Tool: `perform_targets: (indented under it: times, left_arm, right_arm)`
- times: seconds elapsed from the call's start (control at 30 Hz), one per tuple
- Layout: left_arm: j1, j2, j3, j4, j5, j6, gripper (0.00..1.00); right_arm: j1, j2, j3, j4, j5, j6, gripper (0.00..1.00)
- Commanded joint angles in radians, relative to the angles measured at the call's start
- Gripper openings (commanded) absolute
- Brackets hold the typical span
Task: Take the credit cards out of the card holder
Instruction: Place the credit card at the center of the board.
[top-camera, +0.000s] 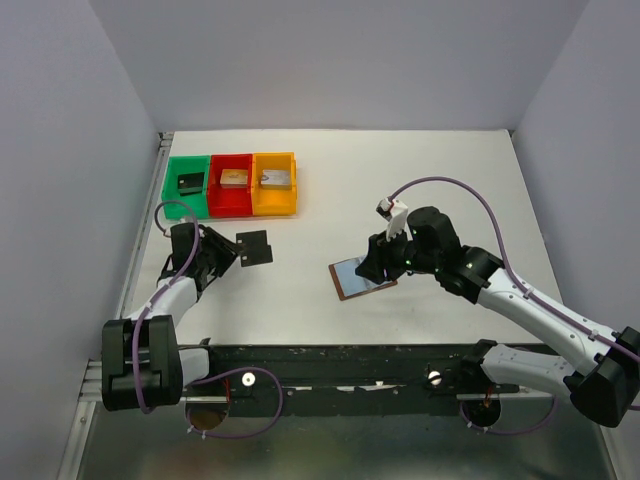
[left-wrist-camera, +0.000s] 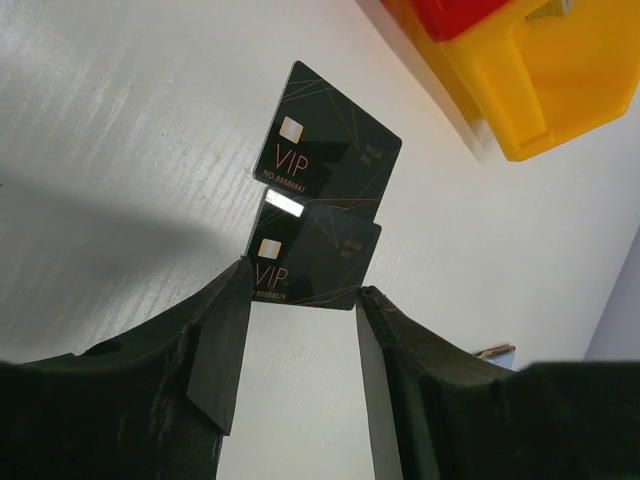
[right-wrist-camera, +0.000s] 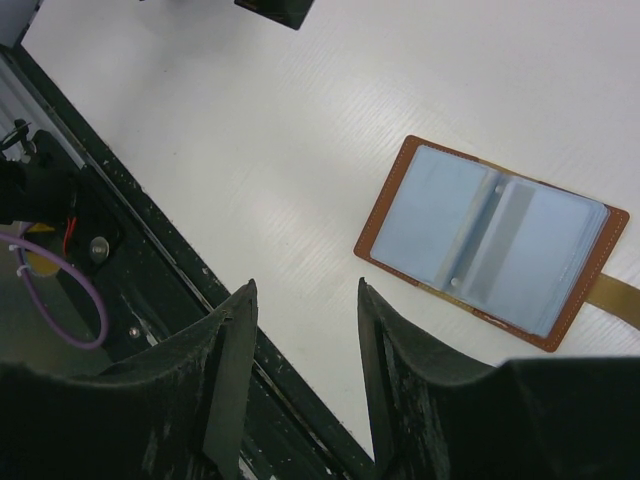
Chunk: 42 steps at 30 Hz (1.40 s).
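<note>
The card holder, a brown wallet with pale blue lining, lies open and flat on the table; no card shows in its pockets in the right wrist view. Two black credit cards marked VIP lie overlapping on the table: the far one and the near one. They show as one dark patch in the top view. My left gripper is open, its fingertips at the near card's lower corners. My right gripper is open and empty, above the wallet. A grey card is in the orange bin and a gold-tan card in the red bin.
Green, red and orange bins stand in a row at the back left, each with a small card inside. The orange bin is just beyond the cards. The black rail runs along the table's near edge.
</note>
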Motion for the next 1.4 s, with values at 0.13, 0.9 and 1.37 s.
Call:
perform_targets:
  times: [0.13, 0.9, 1.37]
  left_arm:
    - [0.012, -0.076, 0.051, -0.144, -0.108, 0.043, 0.62]
    - [-0.527, -0.216, 0.212, -0.316, -0.467, -0.022, 0.99]
    - [-0.525, -0.318, 0.003, -0.043, -0.245, -0.038, 0.97]
  right_arm:
    - [0.0, -0.012, -0.016, -0.01, 0.061, 0.004, 0.52]
    - [-0.284, 0.207, -0.108, -0.02, 0.308, 0.175, 0.64]
    - [-0.319, 0.436, 0.003, -0.013, 0.308, 0.163, 0.57]
